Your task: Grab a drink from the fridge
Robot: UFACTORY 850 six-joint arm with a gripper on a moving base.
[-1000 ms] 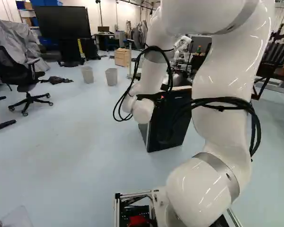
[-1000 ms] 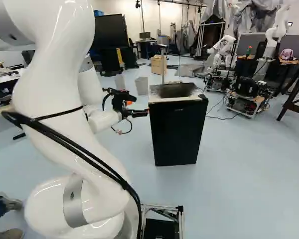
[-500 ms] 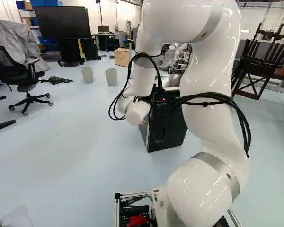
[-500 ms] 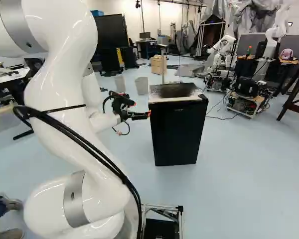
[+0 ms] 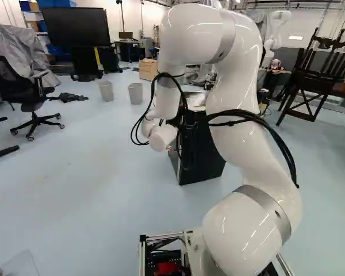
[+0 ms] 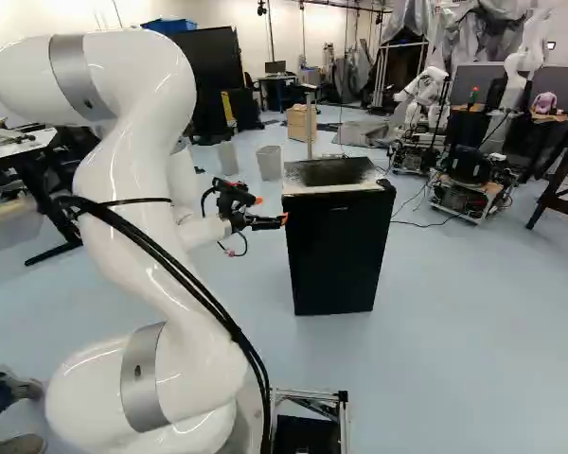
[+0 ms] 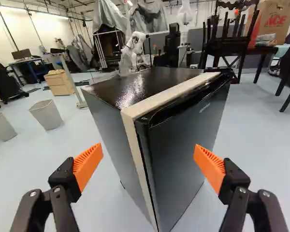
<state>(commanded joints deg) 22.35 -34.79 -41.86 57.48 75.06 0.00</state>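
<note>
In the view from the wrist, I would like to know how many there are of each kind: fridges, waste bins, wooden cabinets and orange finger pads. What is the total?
Fridge: 1
Waste bins: 2
Wooden cabinet: 1
Orange finger pads: 2
Total: 6

You're in a robotics lab: another robot (image 6: pixel 423 92) stands at the far right, near an open-framed electronics rig (image 6: pixel 469 194) with cables (image 6: pixel 421 223) trailing on the floor. You've also got an office chair (image 5: pixel 16 80) at left, a monitor (image 6: pixel 275 67) on a far tabletop (image 6: pixel 279 78), and overhead rails (image 6: pixel 343 7).

Fridge (image 7: pixel 113 137) interior hidden behind door (image 7: pixel 186 145)
</note>
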